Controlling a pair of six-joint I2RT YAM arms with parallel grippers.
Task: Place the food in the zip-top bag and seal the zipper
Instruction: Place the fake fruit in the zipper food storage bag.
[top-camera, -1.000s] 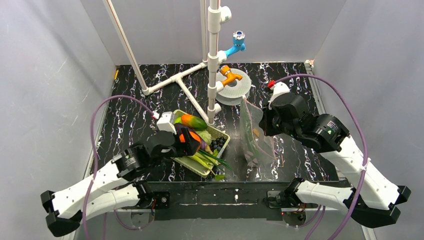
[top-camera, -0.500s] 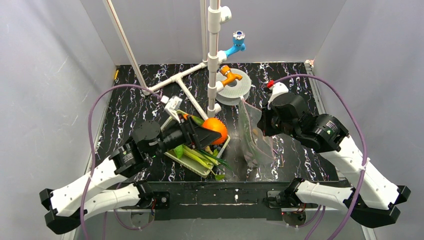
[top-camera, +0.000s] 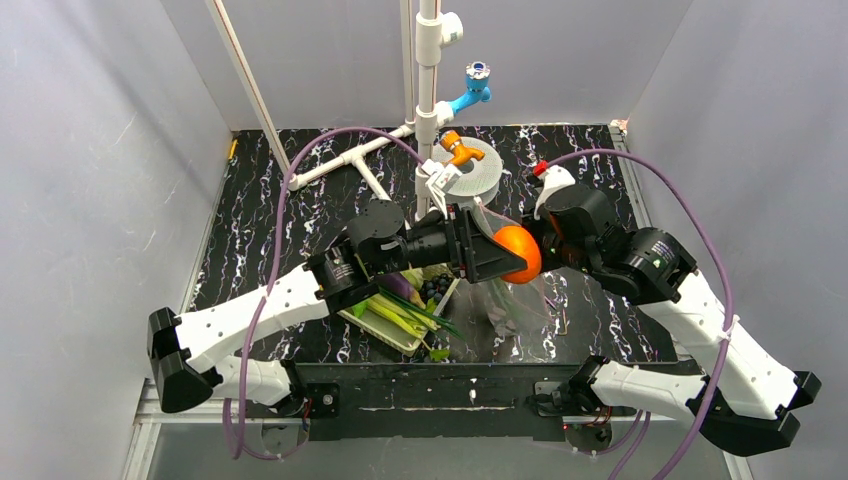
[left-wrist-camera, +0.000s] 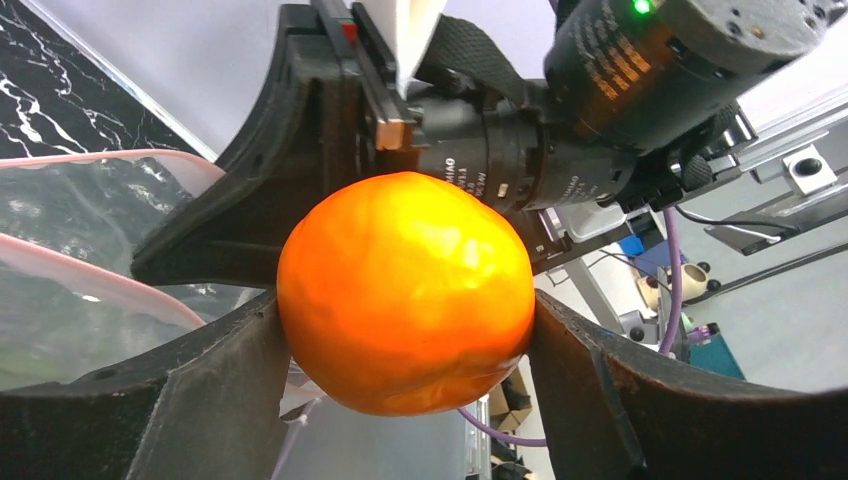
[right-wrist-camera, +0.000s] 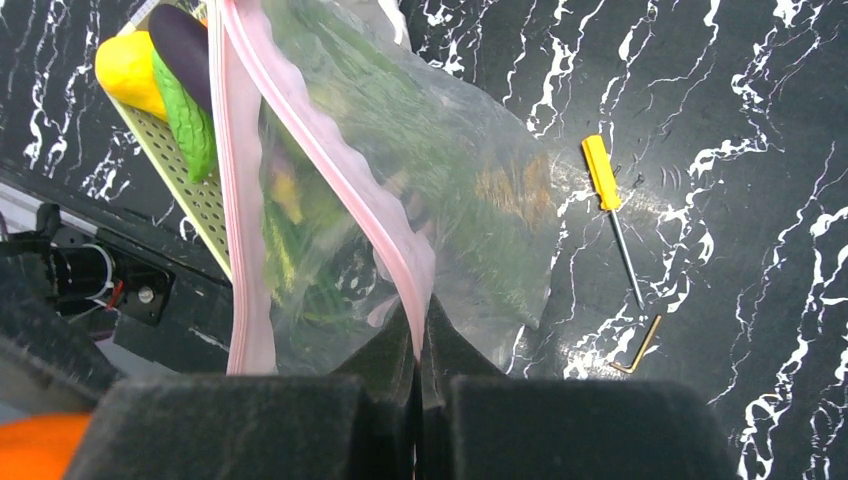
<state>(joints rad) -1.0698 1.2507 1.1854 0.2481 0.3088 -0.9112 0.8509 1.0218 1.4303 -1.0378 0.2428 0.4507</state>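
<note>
My left gripper (top-camera: 515, 255) is shut on an orange round fruit (top-camera: 517, 254) and holds it in the air just above the mouth of the clear zip-top bag (top-camera: 510, 290). The fruit fills the left wrist view (left-wrist-camera: 405, 290), with the bag's pinkish-red zipper (left-wrist-camera: 90, 290) at the left. My right gripper (right-wrist-camera: 420, 320) is shut on one lip of the zipper (right-wrist-camera: 330, 170) and holds the bag (right-wrist-camera: 460, 200) up, its mouth open. Green food shows through the bag. More food lies in the pale green basket (top-camera: 395, 335).
A yellow fruit (right-wrist-camera: 128, 68), a green cucumber (right-wrist-camera: 185, 115) and a dark piece sit in the basket (right-wrist-camera: 195, 195) left of the bag. A yellow-handled screwdriver (right-wrist-camera: 603, 175) and a brass hex key (right-wrist-camera: 640, 350) lie right of it. White pipes (top-camera: 428, 100) and a grey spool (top-camera: 475, 172) stand behind.
My left arm has lifted the orange fruit out of the basket and carried it right, to just over the bag's mouth. The right gripper has kept holding the bag up.
</note>
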